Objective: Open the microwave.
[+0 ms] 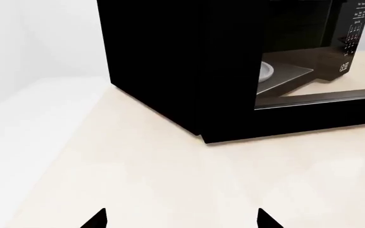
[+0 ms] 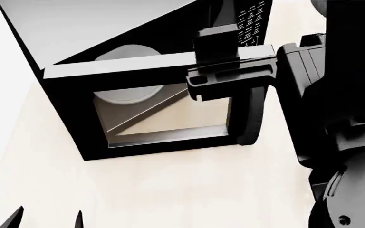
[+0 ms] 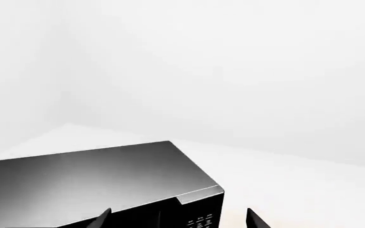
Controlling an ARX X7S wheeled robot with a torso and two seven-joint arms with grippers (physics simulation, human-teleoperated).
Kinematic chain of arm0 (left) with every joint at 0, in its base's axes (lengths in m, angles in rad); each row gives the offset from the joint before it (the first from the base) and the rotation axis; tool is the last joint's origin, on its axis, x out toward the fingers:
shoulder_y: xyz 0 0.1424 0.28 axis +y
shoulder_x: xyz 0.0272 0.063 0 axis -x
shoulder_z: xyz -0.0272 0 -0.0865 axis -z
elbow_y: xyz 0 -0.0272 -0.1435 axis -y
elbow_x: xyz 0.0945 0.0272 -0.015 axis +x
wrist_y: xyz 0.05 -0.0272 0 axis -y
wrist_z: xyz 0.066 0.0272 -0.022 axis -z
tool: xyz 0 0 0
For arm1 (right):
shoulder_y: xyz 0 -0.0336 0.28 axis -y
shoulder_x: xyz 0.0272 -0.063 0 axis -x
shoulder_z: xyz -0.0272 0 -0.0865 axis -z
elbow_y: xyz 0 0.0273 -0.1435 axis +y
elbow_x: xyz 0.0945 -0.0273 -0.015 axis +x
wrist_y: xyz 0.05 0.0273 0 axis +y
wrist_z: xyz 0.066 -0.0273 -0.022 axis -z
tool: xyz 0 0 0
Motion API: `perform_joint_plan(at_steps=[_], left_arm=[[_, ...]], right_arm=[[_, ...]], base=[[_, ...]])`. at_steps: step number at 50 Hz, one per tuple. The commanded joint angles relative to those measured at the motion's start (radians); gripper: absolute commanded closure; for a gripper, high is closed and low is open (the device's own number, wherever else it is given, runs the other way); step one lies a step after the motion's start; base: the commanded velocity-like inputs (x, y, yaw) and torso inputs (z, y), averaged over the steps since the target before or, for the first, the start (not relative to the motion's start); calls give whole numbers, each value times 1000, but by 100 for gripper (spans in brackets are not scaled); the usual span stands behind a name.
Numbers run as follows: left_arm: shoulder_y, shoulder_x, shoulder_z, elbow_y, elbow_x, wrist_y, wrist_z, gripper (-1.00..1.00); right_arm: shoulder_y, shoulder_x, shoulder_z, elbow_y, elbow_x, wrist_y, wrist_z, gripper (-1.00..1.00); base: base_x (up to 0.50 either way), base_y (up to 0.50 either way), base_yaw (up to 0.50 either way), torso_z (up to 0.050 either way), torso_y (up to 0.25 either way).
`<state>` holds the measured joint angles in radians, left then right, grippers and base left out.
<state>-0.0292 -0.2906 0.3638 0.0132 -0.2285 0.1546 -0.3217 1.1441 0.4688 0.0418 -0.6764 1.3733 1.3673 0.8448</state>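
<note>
- Black jaws first: right gripper [image 2: 224,78] sits at the door's top edge near the handle [image 2: 252,118]; can't tell whether it's clamped. Left gripper [image 2: 43,219] hangs low, jaws apart, holding nothing.
- Door looks partly swung; I'd follow the hinge arc, not tug straight.
- One microwave [image 2: 131,71] on the pale tabletop [image 2: 169,190], one white turntable plate [image 2: 129,95] inside.

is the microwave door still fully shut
No, the microwave door is swung open, and the white turntable plate shows inside.
</note>
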Motion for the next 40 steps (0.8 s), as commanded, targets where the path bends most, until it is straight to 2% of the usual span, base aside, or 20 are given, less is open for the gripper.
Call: perform_joint_plan(at_steps=[1, 3, 4, 6, 8, 10, 15, 17, 19, 20, 23, 27, 31, 40], left_arm=[[5, -5, 1, -6, 0, -15, -11, -100], [7, -6, 2, -3, -1, -15, -12, -100], [7, -6, 2, -3, 0, -15, -13, -100], [7, -6, 3, -2, -1, -15, -13, -100], [7, -6, 3, -2, -2, -15, -13, -100], [6, -7, 4, -4, -3, -15, -13, -100], [4, -8, 4, -4, -7, -14, -12, -100], [3, -8, 5, -5, -8, -14, -12, -100], [3, -8, 5, -5, -10, -13, -11, -100], [4, -8, 6, -5, -10, -13, -11, -100], [-3, -7, 7, -12, -11, -12, -10, -100], [2, -10, 7, -7, -11, -11, -12, -100], [2, -11, 8, -7, -12, -11, -13, -100], [2, -12, 10, -7, -15, -10, -13, -100]], right_arm=[[340, -44, -53, 177, 178, 90, 80, -100], [361, -53, -66, 215, 143, 76, 44, -100], [398, -51, -109, 252, 84, 71, -50, -100], [450, -54, -165, 330, 19, 64, -133, -100], [480, -62, -185, 391, -17, 46, -165, -100], [514, -105, -155, 521, 40, 48, -150, -100], [653, -111, -285, 742, -5, 151, -166, -100], [683, -129, -281, 855, 70, 194, -94, -100], [771, -95, -464, 906, 46, 199, -225, -100], [771, -103, -447, 942, 72, 187, -196, -100], [823, -95, -563, 968, -11, 160, -320, -100], [870, -112, -609, 1084, -39, 158, -381, -100], [920, -112, -723, 1142, -123, 118, -530, -100], [967, -135, -806, 1283, -192, 82, -630, -100]], base=[[0, 0, 0, 0, 0], [0, 0, 0, 0, 0], [0, 0, 0, 0, 0], [0, 0, 0, 0, 0], [0, 0, 0, 0, 0], [0, 0, 0, 0, 0], [0, 0, 0, 0, 0], [0, 0, 0, 0, 0], [0, 0, 0, 0, 0], [0, 0, 0, 0, 0], [0, 0, 0, 0, 0], [0, 0, 0, 0, 0], [0, 0, 0, 0, 0], [0, 0, 0, 0, 0]])
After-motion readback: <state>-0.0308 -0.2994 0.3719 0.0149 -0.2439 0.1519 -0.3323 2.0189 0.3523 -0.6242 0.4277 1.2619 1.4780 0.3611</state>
